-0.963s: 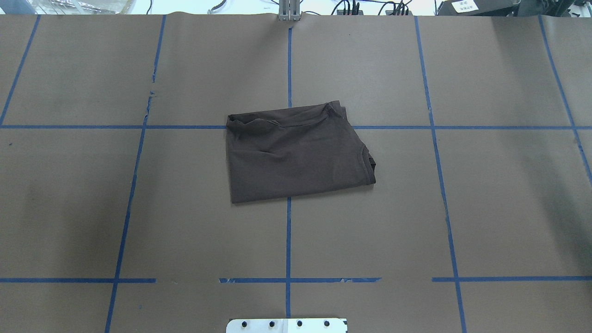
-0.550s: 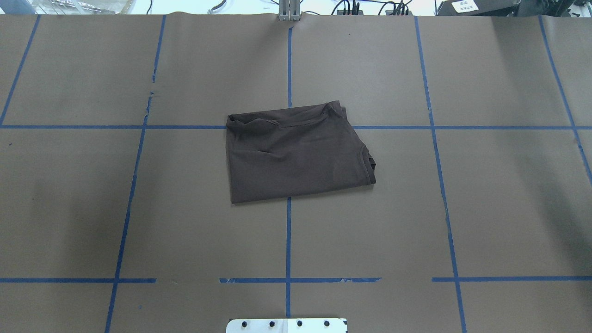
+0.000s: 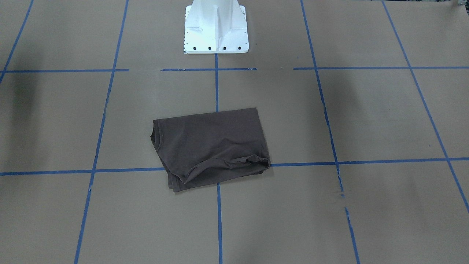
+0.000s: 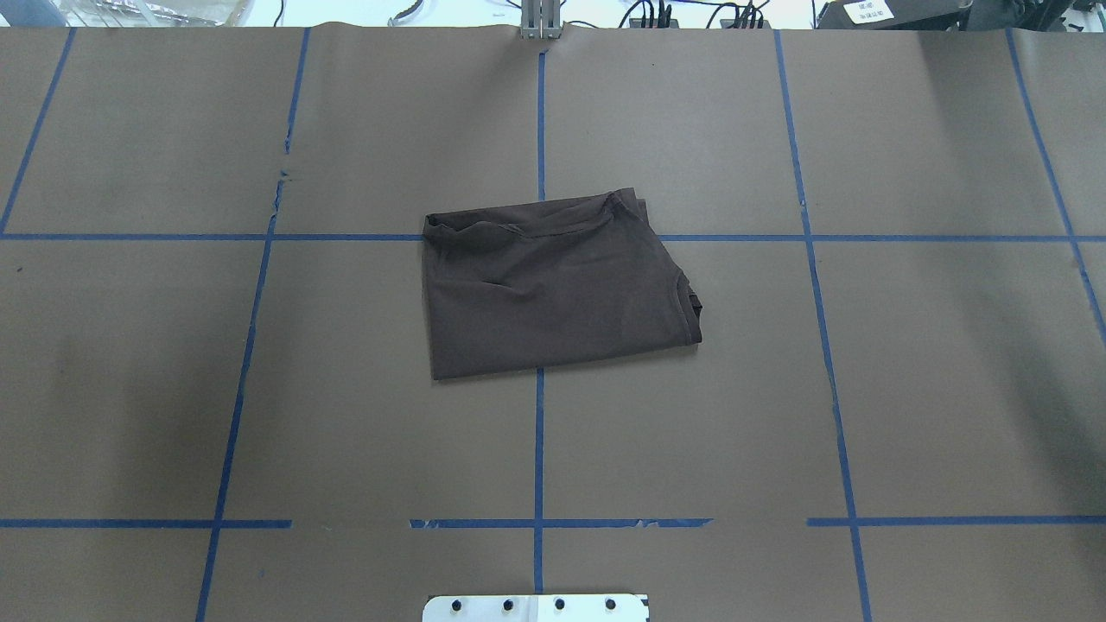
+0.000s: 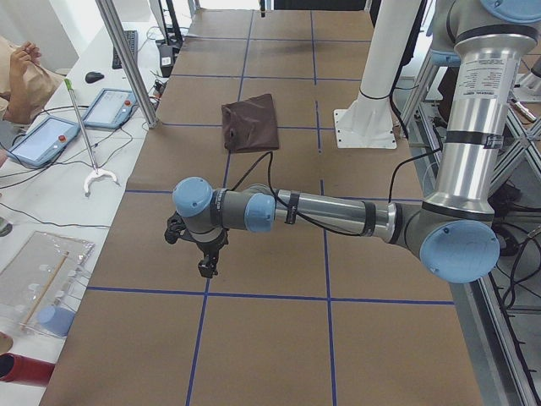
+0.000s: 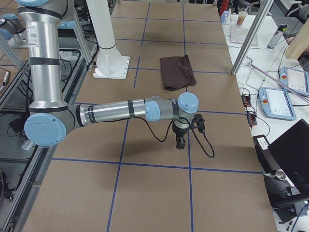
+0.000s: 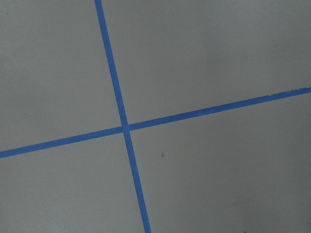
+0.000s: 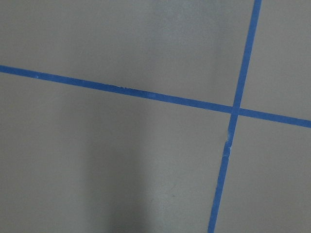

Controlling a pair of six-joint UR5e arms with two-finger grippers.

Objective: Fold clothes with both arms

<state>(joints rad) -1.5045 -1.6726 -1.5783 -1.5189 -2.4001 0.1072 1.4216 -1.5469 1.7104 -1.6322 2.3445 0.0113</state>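
Note:
The clothes are one dark brown T-shirt, folded into a rough rectangle at the middle of the table, with its collar edge toward the overhead view's right. It also shows in the front-facing view and both side views. Neither arm touches it. The left gripper hangs over bare table far from the shirt, toward the table's left end. The right gripper hangs likewise toward the right end. Both show only in the side views, so I cannot tell if they are open or shut. The wrist views show only brown paper and blue tape.
Brown paper with a blue tape grid covers the table. The white pedestal base stands at the robot's edge. Beyond the far edge are metal posts, control tablets, cables and a person's hand.

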